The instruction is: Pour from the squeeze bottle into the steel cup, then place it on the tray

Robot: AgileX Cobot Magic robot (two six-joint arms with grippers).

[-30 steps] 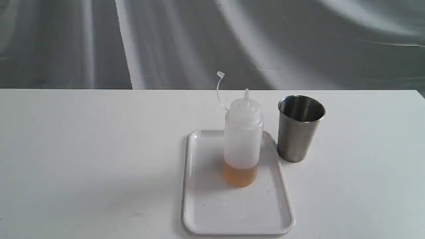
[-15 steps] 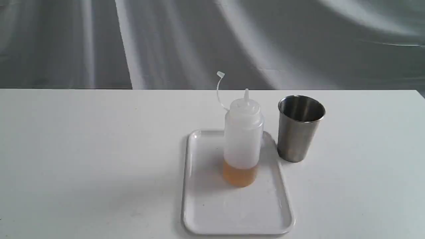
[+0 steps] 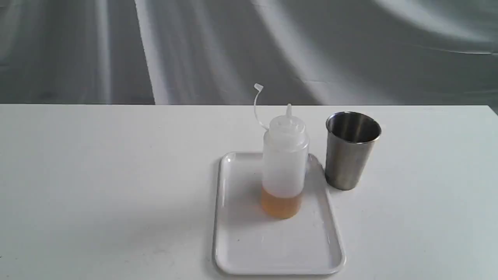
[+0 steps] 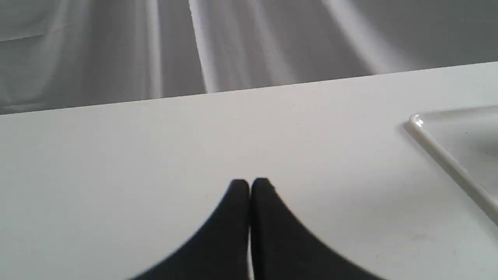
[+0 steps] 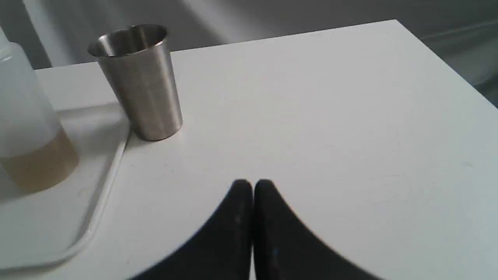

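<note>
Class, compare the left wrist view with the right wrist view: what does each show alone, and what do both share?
Left wrist view only: the left pincer, shut. Right wrist view only: the steel cup, the squeeze bottle holding amber liquid, and the right pincer, shut. Both: the tray and the white table.

We're looking at a lab-style test set here — a plain white table (image 3: 97, 186) in front of a grey cloth backdrop (image 3: 202, 50), draped and creased, streaked with pale bands of light. It's a staged bench for recording — not a home kitchen.
</note>
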